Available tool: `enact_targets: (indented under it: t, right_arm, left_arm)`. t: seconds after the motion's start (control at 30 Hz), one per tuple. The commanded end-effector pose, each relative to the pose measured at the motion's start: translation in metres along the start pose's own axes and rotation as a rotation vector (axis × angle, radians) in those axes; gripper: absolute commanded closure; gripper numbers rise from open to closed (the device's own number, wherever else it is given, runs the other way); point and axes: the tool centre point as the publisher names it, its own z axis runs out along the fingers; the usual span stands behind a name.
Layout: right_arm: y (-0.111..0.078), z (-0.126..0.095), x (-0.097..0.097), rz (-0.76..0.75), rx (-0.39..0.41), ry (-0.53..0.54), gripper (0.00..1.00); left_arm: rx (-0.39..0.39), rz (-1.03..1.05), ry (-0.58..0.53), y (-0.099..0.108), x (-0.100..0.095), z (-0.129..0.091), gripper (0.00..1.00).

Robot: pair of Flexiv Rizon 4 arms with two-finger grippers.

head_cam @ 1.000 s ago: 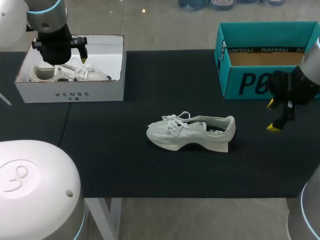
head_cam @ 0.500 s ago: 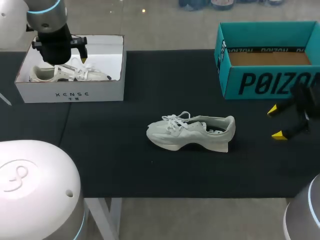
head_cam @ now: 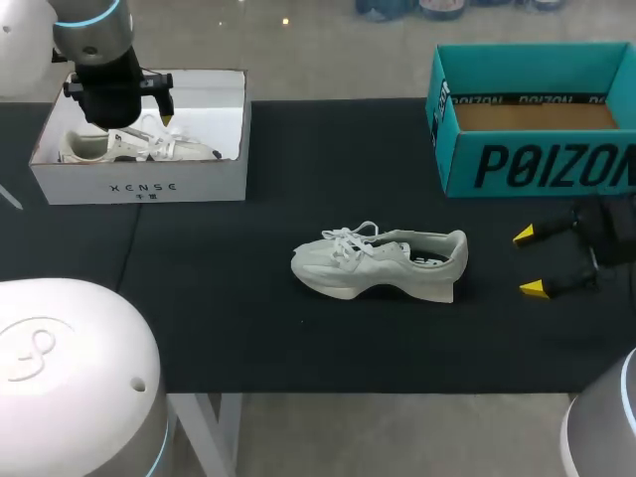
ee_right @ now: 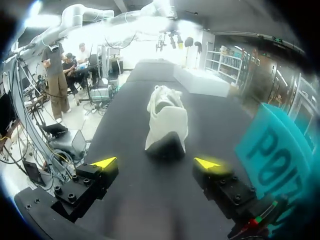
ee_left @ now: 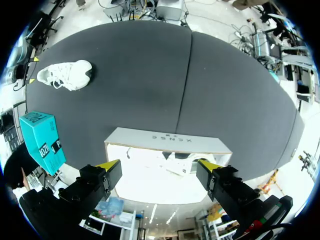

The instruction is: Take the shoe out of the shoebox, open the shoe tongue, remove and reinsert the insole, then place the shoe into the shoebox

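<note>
Shoe point(head_cam: 383, 263) on mat point(head_cam: 298, 159), right end effector point(head_cam: 529, 261) near; left end effector point(ee_left: 159, 165) over white box point(head_cam: 139, 184); both gaping, empty.

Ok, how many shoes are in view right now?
2. One shoe stands on its sole mid-table; a second shoe sits inside the white box at far left. Part of the teal box's floor is hidden.

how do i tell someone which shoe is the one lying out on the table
Start at the black table, between the white box and the teal box. The shoe lies alone near the middle, heel toward the right hand. The other shoe sits inside the white box.
</note>
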Motion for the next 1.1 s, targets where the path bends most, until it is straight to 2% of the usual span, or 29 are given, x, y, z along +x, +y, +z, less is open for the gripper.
enact_targets:
  t: [0.03,0.4,0.77,1.1]
  right_arm:
    - [-0.013,0.009,-0.008,-0.004,-0.077,-0.011,0.0]
    - [-0.019,0.031,-0.013,0.033,-0.119,-0.039,0.0]
    - [-0.027,0.044,-0.019,-0.004,-0.169,-0.056,0.0]
    - [-0.012,0.064,-0.027,-0.028,-0.202,-0.047,0.0]
  left_arm:
    - [-0.001,0.001,0.002,0.0,0.0,0.0,0.0]
    - [-0.001,0.001,0.002,0.0,0.0,0.0,0.0]
    - [-0.001,0.001,0.002,0.0,0.0,0.0,0.0]
    - [-0.001,0.001,0.002,0.0,0.0,0.0,0.0]
